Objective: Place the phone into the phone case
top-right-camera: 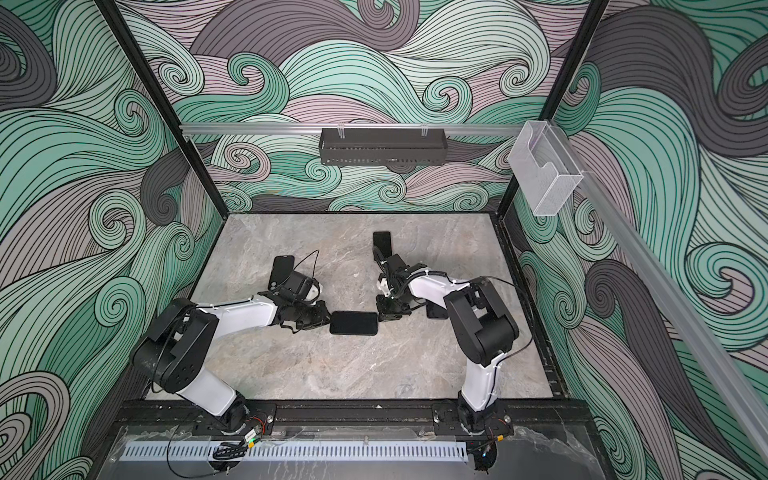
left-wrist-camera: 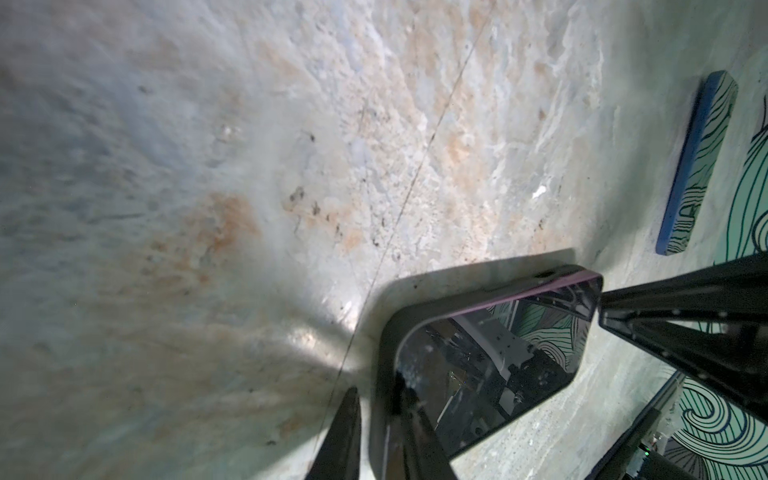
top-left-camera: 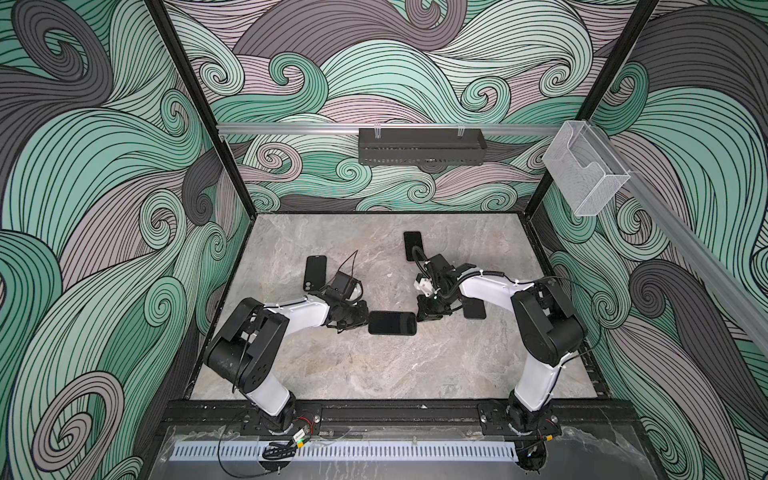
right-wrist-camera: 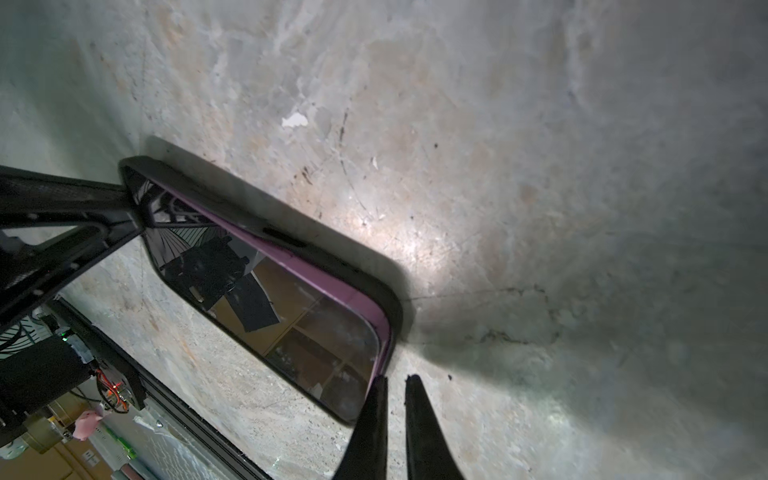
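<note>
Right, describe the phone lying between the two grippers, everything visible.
The phone lies flat, screen up, crosswise on the marble table. Its glossy black screen is dark and shows reflections. It sits in a matte black case; a purple strip of its frame shows along one long side. The left gripper straddles one short end, and the shut right gripper touches the opposite corner.

Glossy phone screen (top-left-camera: 392, 323), matt black case (left-wrist-camera: 385, 353), stone-look tabletop (top-left-camera: 415, 365)
</note>
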You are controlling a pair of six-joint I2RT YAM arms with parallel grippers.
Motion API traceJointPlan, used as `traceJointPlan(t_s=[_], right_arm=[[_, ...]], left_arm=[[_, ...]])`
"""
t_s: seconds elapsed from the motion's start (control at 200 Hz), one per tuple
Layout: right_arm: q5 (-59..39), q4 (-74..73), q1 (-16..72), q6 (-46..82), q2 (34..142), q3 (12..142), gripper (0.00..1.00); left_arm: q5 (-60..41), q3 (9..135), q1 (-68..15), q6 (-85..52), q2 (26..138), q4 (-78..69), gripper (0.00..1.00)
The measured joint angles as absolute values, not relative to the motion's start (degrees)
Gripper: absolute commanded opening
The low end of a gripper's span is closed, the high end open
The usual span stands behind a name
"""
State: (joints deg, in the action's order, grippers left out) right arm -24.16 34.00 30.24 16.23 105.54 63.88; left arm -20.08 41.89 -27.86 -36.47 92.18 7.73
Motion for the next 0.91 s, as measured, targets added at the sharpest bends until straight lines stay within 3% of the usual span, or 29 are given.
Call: traceJointPlan(t_s=[0.906], right_arm=[[-24.5,32.0,30.0,17.6,104.9,63.9,0.12]], left_arm=[[-21.3,42.3,-27.3,-36.4,92.8,7.3,0.17]])
